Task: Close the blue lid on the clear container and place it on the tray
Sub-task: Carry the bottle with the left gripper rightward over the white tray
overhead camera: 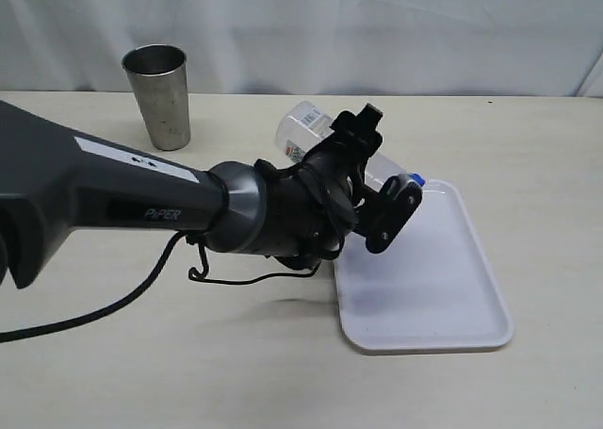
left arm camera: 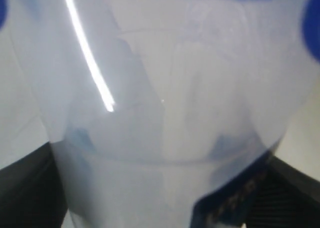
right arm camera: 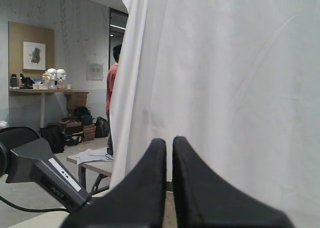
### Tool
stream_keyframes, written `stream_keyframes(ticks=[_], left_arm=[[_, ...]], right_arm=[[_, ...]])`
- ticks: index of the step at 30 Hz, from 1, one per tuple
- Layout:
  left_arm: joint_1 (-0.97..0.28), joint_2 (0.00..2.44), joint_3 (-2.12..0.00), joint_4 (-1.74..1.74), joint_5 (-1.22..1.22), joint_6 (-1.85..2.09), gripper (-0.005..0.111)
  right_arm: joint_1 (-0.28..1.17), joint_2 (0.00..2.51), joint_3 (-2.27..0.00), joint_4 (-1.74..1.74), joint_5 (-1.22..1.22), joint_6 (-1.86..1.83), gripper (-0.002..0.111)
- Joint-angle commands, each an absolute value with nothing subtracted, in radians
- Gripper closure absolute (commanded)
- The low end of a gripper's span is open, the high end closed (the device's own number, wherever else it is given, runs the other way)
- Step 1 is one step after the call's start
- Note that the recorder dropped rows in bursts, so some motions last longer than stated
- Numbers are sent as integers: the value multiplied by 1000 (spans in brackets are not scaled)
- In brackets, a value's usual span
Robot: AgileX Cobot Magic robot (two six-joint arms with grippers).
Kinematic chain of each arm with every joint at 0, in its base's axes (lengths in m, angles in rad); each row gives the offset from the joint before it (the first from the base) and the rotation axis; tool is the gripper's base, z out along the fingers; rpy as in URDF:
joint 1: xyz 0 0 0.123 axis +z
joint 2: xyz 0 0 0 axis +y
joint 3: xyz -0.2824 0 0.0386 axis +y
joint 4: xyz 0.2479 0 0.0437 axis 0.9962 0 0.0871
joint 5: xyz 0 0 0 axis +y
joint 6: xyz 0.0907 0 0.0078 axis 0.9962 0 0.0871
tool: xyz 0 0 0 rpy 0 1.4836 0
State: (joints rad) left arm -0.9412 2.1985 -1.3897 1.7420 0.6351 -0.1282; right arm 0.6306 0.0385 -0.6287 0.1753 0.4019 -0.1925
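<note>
My left gripper (overhead camera: 377,172) clamps the clear container (overhead camera: 303,129), which is tilted with its blue lid (overhead camera: 415,179) end over the tray (overhead camera: 443,302) edge; I should right it and lower it gently before releasing. My right gripper (right arm camera: 169,173) is closed and empty

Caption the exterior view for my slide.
Left gripper holds the clear container tilted, its blue lid end over the tray's corner; a steel cup stands apart.
</note>
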Motion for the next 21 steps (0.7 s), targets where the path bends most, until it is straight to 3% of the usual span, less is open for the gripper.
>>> stream_keyframes(ticks=[1,21], left_arm=[[-961,2196,-1402,1744,685,-74,107],[-992,2196,-1402,1744,656,-156,107]], right_arm=[[625,36,-624,170,401,-186,103],[625,36,-625,168,417,-186,103]])
